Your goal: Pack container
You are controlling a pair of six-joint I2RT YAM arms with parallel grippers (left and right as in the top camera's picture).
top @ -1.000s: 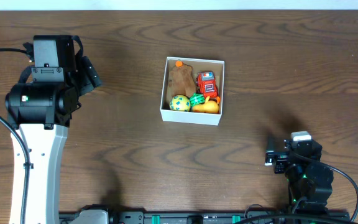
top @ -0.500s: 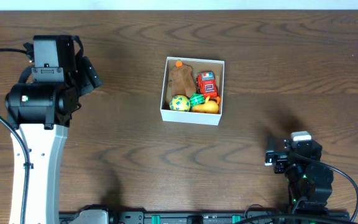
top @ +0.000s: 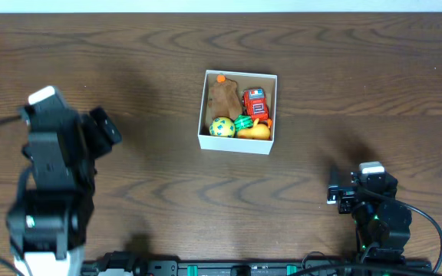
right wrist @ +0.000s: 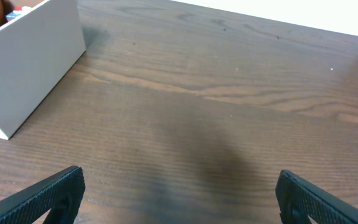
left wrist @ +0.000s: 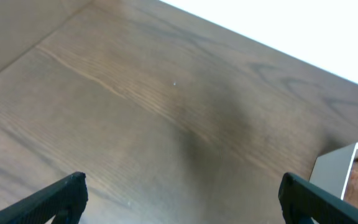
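Gaping wide and empty, the left jaws and right jaws hang over the counter [top: 159, 184], each well apart from the container [top: 236, 144], which sits mid-counter holding several toys [top: 222, 127]; no toy lies outside it, so packing looks finished, which likely explains both arms standing clear.

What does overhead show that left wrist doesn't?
Only overhead: the whole container and the toys inside it, including a yellow ball and a red car, plus the right arm. Only left wrist: the left gripper spread wide with nothing between its fingers. Both: a corner of the container and the wooden table.
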